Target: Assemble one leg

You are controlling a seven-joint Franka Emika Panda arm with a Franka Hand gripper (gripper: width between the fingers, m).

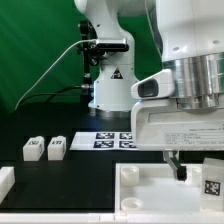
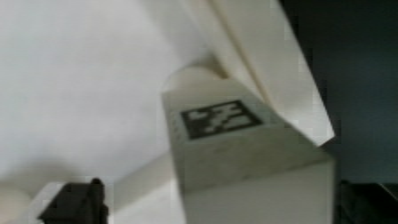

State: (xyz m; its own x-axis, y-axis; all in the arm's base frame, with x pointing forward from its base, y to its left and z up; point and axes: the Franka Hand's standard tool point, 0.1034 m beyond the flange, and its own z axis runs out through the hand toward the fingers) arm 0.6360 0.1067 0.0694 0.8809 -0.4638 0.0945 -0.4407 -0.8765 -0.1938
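I am seeing the leg (image 2: 240, 150) lying just ahead of the gripper (image 1: 177, 165), long axis upright against the tray (image 1: 150, 195); gripper open.

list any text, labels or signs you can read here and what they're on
No readable words or numbers.
Leg: a black-and-white square tag, a pattern, no letters.
Two legs on the table: tags only.
Marker board: tags only.
Pincer body: faint print, too small to read.
Arm base: dark mark, too blurred.
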